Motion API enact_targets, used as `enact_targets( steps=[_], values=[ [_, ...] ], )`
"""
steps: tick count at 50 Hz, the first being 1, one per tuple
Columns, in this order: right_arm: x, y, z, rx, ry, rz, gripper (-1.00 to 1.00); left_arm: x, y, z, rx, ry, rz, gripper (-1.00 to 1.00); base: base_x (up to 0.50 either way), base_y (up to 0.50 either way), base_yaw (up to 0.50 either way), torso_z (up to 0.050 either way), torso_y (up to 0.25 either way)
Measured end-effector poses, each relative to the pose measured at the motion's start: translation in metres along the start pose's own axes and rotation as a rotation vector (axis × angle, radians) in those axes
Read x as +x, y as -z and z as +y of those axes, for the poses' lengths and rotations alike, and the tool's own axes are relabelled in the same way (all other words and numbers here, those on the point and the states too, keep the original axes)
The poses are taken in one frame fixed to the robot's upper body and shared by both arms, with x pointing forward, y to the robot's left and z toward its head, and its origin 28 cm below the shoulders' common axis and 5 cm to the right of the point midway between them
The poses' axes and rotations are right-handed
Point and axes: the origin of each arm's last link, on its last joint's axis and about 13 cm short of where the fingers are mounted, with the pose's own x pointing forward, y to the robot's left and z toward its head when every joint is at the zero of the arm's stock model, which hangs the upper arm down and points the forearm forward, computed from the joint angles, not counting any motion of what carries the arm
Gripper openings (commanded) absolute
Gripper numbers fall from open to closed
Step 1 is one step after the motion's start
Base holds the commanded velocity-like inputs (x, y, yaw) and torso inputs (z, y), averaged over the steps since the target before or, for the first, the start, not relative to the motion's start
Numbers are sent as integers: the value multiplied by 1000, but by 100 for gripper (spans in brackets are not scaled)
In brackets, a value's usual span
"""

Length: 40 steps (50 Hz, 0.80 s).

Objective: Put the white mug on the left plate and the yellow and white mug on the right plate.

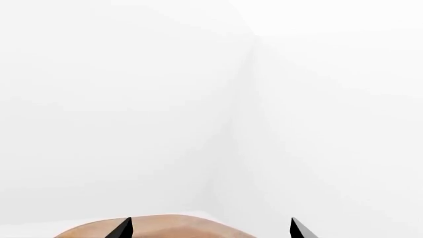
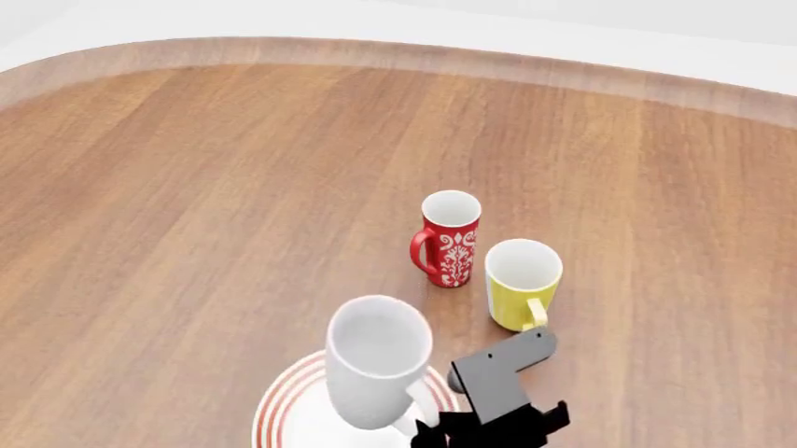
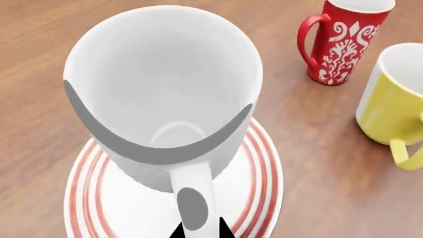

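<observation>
The white mug (image 3: 162,94) hangs a little tilted over the left plate (image 3: 261,168), a white plate with thin red rings. I cannot tell whether its base touches the plate. My right gripper (image 3: 200,229) is shut on the mug's loop handle (image 3: 193,198), one dark fingertip on each side. In the head view the white mug (image 2: 373,359) and left plate (image 2: 280,411) sit at the bottom, left of centre. The yellow and white mug (image 2: 524,280) stands upright on the table to the right. My left gripper (image 1: 211,229) is open, facing a white wall. The right plate is out of view.
A red mug (image 2: 451,238) with a white floral pattern stands just behind the yellow one, and also shows as the red mug (image 3: 340,42) in the right wrist view. The round wooden table (image 2: 187,187) stretches far and left to its curved edge (image 2: 373,51).
</observation>
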Motion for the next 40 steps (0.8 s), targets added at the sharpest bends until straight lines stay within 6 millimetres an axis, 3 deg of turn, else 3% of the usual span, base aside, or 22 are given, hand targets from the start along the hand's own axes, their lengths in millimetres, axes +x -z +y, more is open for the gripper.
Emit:
enact_targets(
  steps=[37, 38, 40],
  values=[
    [15, 7, -1, -25, 20, 81, -100, 1, -2, 2, -8, -10, -1, 100, 0, 0, 0, 0, 1],
    [15, 7, -1, -26, 20, 83, 100, 1, -2, 2, -8, -10, -2, 100, 0, 0, 0, 0, 0],
    [16, 7, -1, -29, 23, 83, 100, 1, -2, 2, -8, -11, -2, 100, 0, 0, 0, 0, 0]
  ],
)
